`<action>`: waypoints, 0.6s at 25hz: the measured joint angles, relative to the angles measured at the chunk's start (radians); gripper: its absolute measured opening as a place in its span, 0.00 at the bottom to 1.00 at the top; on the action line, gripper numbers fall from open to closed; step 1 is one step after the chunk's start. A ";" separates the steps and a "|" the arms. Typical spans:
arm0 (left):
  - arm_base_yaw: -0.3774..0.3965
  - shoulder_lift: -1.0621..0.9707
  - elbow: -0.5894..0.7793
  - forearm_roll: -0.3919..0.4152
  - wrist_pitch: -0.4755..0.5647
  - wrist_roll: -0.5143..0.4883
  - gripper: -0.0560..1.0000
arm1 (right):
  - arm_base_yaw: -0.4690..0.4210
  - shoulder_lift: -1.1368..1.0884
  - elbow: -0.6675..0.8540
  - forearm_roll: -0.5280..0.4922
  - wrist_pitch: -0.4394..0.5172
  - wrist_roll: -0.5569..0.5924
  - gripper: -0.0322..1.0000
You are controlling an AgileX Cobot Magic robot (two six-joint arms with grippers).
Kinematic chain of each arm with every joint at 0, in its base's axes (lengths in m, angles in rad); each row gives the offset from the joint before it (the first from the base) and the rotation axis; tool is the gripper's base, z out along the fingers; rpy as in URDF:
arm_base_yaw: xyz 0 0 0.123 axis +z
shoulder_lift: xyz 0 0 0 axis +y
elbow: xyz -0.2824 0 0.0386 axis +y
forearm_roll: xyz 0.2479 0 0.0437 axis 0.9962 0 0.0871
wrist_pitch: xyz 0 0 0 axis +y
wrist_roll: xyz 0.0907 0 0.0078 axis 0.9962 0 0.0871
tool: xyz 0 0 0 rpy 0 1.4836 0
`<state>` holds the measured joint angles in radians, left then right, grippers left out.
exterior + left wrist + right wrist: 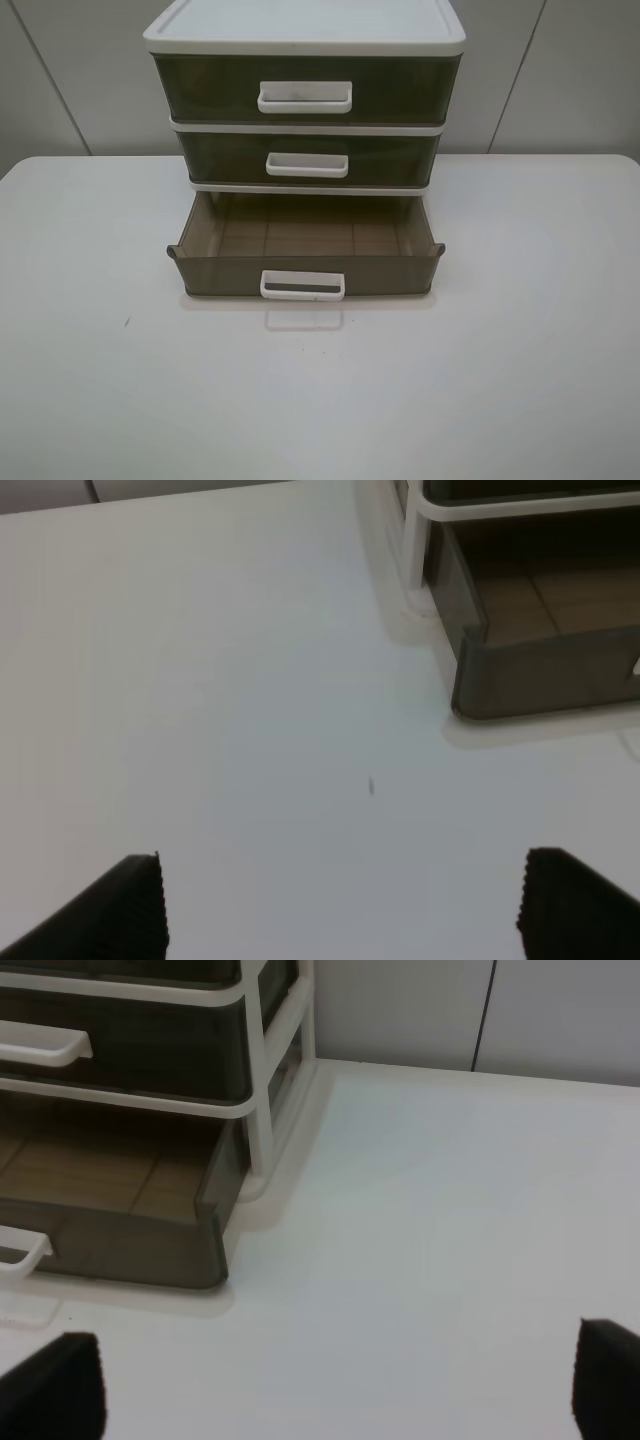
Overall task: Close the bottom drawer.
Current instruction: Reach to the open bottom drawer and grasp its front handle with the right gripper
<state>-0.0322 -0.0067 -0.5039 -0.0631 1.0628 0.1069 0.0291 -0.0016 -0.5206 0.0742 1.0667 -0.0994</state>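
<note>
The bottom drawer [220,275] of a white-framed three-drawer unit [305,35] is pulled out toward the table's front and is empty, with a small white handle [302,285] on its front. Its front left corner shows in the left wrist view [540,675] and its front right corner in the right wrist view [130,1250]. My left gripper [345,920] is open and empty, low over the table, in front of and left of the drawer. My right gripper [330,1390] is open and empty, in front of and right of it. Neither gripper shows in the exterior high view.
The middle drawer [310,158] and the tall top drawer [305,90] are shut. The unit stands at the back of a white table [120,400], against a grey panelled wall [70,80]. A small dark speck [126,322] lies on the table.
</note>
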 joint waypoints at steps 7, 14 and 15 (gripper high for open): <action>0.000 0.000 0.000 0.000 0.000 0.000 0.73 | 0.000 0.000 0.000 0.000 0.000 0.000 0.83; 0.000 0.000 0.000 0.000 0.000 0.000 0.73 | 0.000 0.000 0.000 0.000 0.000 0.000 0.83; 0.000 0.000 0.000 0.000 0.000 0.000 0.73 | 0.000 0.000 0.000 0.000 0.000 0.000 0.83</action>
<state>-0.0322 -0.0067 -0.5039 -0.0631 1.0628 0.1069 0.0291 -0.0016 -0.5206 0.0742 1.0667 -0.0994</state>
